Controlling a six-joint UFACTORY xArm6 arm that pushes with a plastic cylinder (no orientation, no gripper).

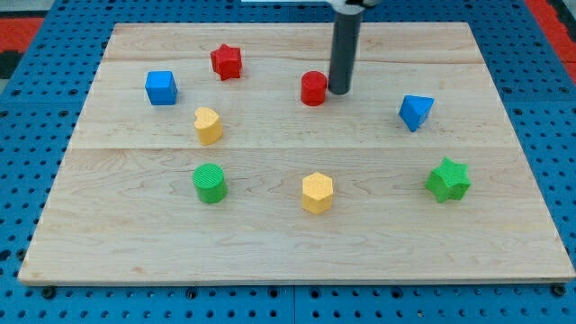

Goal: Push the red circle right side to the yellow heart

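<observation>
Wooden board (504, 243) lies on a blue perforated base (27, 180). Along the top edge: red star (227, 61); blue cube (161, 87) toward the left edge; blue angular block (416, 112) toward the right edge. Nearer the bottom edge: green cylinder (210, 183), yellow hexagon (317, 192), green star (448, 179).

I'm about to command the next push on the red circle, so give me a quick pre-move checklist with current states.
1. My tip sits at the view's right of the red circle, right beside it: ok for a leftward push.
2. Actual contact between tip and circle: cannot tell.
3. Yellow heart lies to the view's left and slightly lower than the circle: the target spot at its right side looks free: ok.
4. Path between circle and heart holds no block: ok.
5. Red star sits above the path, apart from it: ok.
6. A purely leftward push would pass above the heart; it needs a downward slant: not ok.
</observation>
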